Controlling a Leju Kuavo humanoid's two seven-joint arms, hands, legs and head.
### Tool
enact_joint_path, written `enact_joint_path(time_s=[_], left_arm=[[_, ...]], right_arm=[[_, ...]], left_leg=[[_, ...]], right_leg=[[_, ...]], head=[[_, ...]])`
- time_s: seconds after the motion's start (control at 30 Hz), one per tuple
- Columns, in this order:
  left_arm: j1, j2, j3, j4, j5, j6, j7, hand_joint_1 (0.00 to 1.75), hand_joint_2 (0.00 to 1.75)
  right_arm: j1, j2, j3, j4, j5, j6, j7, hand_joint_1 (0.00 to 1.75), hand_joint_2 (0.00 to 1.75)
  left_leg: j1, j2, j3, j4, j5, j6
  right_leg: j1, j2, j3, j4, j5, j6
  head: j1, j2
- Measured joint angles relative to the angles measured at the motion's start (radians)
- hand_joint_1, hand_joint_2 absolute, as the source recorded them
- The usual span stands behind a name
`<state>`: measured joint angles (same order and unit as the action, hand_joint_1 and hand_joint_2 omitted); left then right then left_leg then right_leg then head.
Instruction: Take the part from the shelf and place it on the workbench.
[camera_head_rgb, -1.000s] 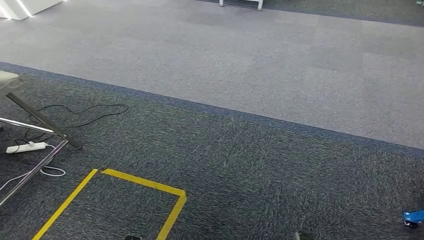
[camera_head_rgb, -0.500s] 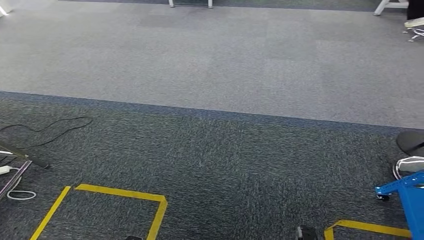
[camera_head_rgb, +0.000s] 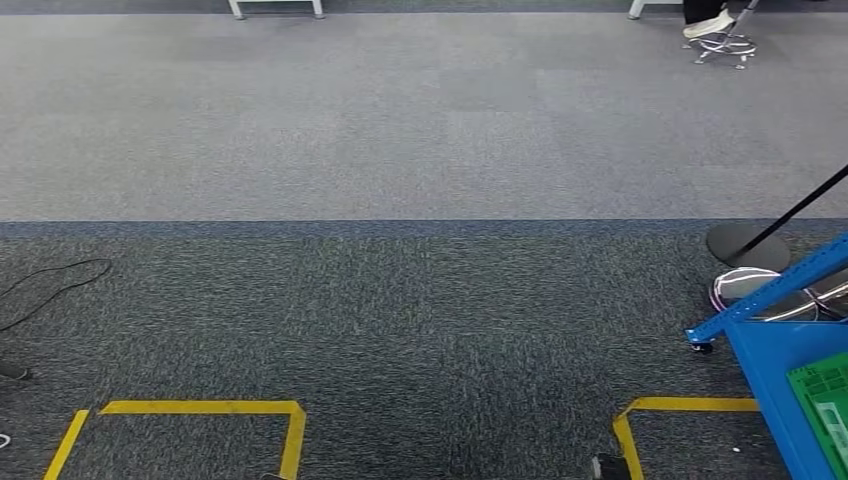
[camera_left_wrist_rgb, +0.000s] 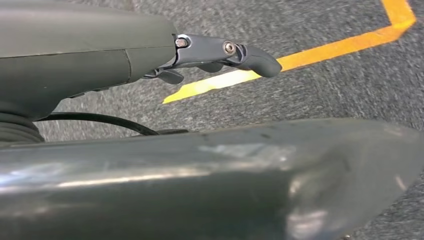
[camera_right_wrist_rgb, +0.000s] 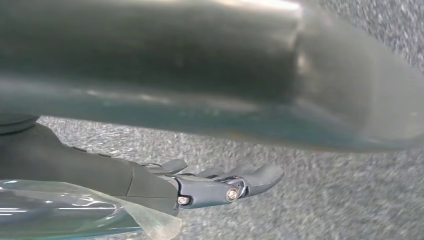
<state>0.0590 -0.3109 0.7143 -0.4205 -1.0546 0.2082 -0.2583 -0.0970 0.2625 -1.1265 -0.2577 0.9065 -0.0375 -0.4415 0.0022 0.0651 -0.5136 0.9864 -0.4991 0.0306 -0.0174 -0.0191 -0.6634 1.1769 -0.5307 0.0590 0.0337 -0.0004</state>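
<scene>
Now view has turned | blue shelf (camera_head_rgb: 790, 365) entered right | left robot hand (camera_left_wrist_rgb: 220, 55), right robot hand (camera_right_wrist_rgb: 215, 185) spread, empty

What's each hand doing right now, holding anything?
Left hand: fingers out straight, holds nothing; open.
Right hand: fingers out, nothing between them; open. Clear plastic lies beside it.

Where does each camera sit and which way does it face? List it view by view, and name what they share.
Head view: high on the body, looking forward and down at carpet, yellow floor tape and a blue shelf.
Left wrist view: behind the hanging left hand, facing the floor; a dark body part crosses it.
Right wrist view: behind the right hand, facing carpet.
Shared: the yellow tape, in the head and left wrist views.
</scene>
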Motion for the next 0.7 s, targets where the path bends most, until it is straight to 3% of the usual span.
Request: enact_joint_path(time_s=[0.07, 0.13, 0.2, 0.27, 0.33, 0.37, 0.4, 0.43, 0.5, 0.57, 0.63, 0.7], left_arm=[[0.002, 0.001, -0.01, -0.007, 0.013, -0.001, 0.004, 0.0, 0.0], [0.005, 0.001, -0.02, -0.015, 0.024, -0.002, 0.008, 0.0, 0.0], [0.007, 0.002, -0.031, -0.023, 0.037, -0.004, 0.011, 0.0, 0.0], [0.01, 0.002, -0.045, -0.033, 0.05, -0.007, 0.016, 0.0, 0.0], [0.014, 0.002, -0.055, -0.04, 0.059, -0.01, 0.022, 0.0, 0.0], [0.017, 0.002, -0.058, -0.042, 0.062, -0.011, 0.024, 0.0, 0.0], [0.02, 0.002, -0.062, -0.045, 0.064, -0.012, 0.026, 0.0, 0.0], [0.024, 0.003, -0.066, -0.048, 0.066, -0.013, 0.027, 0.0, 0.0], [0.029, 0.003, -0.075, -0.056, 0.069, -0.015, 0.03, 0.0, 0.0], [0.032, 0.003, -0.083, -0.063, 0.071, -0.016, 0.034, 0.0, 0.0], [0.034, 0.004, -0.091, -0.07, 0.074, -0.017, 0.041, 0.0, 0.0], [0.038, 0.003, -0.101, -0.08, 0.081, -0.019, 0.046, 0.0, 0.0]], right_arm=[[-0.004, 0.001, 0.0, 0.0, 0.0, 0.0, 0.0, 0.0, 0.0], [-0.007, 0.003, 0.0, 0.0, 0.0, 0.0, 0.001, 0.0, 0.0], [-0.006, 0.003, 0.0, 0.0, 0.001, -0.001, 0.002, 0.0, 0.0], [-0.007, 0.003, 0.0, 0.0, 0.002, -0.004, 0.003, 0.0, 0.0], [-0.011, 0.003, 0.0, 0.0, 0.003, -0.006, 0.003, 0.0, 0.0], [-0.012, 0.003, 0.0, 0.0, 0.003, -0.006, 0.004, 0.0, 0.0], [-0.012, 0.003, 0.0, 0.0, 0.004, -0.007, 0.005, 0.0, 0.0], [-0.012, 0.004, 0.0, 0.0, 0.005, -0.008, 0.006, 0.0, 0.0], [-0.01, 0.004, 0.0, 0.0, 0.007, -0.01, 0.009, 0.0, 0.0], [-0.011, 0.006, 0.001, 0.0, 0.009, -0.012, 0.01, 0.0, 0.0], [-0.013, 0.008, 0.001, 0.0, 0.011, -0.013, 0.01, 0.0, 0.0], [-0.011, 0.008, 0.001, 0.0, 0.011, -0.014, 0.01, 0.0, 0.0]], left_leg=[[-0.003, 0.018, 0.002, 0.005, -0.008, -0.012], [-0.008, 0.032, 0.005, 0.009, -0.012, -0.022], [-0.005, 0.04, 0.009, 0.012, -0.015, -0.031], [0.001, 0.008, -0.003, 0.049, -0.047, -0.039], [0.004, -0.04, -0.054, 0.169, -0.114, -0.042], [0.005, -0.051, -0.088, 0.241, -0.143, -0.041], [0.005, -0.056, -0.113, 0.293, -0.156, -0.039], [0.004, -0.058, -0.124, 0.31, -0.149, -0.036], [0.003, -0.07, -0.093, 0.229, -0.082, -0.026], [0.002, -0.115, -0.037, 0.094, -0.021, -0.015], [0.0, -0.144, -0.012, 0.03, -0.009, -0.012], [-0.001, -0.129, -0.01, 0.018, -0.007, -0.01]], right_leg=[[0.001, -0.04, 0.077, -0.129, 0.037, -0.003], [0.006, -0.052, 0.099, -0.165, 0.038, -0.017], [0.006, -0.031, 0.096, -0.165, 0.043, -0.032], [0.005, -0.011, 0.094, -0.167, 0.047, -0.047], [0.007, 0.012, 0.092, -0.168, 0.051, -0.059], [0.009, 0.026, 0.09, -0.168, 0.052, -0.063], [0.012, 0.041, 0.089, -0.168, 0.052, -0.065], [0.014, 0.055, 0.09, -0.168, 0.053, -0.066], [0.017, 0.084, 0.092, -0.167, 0.053, -0.066], [0.018, 0.11, 0.092, -0.165, 0.055, -0.062], [0.015, 0.13, 0.083, -0.164, 0.059, -0.052], [0.01, 0.148, 0.074, -0.167, 0.064, -0.038]], head=[[0.0, 0.0], [-0.002, 0.0], [-0.004, 0.0], [-0.006, 0.0], [-0.009, 0.0], [-0.009, 0.0], [-0.01, 0.0], [-0.009, 0.0], [-0.009, 0.0], [-0.009, 0.0], [-0.009, 0.0], [-0.009, 0.0]])
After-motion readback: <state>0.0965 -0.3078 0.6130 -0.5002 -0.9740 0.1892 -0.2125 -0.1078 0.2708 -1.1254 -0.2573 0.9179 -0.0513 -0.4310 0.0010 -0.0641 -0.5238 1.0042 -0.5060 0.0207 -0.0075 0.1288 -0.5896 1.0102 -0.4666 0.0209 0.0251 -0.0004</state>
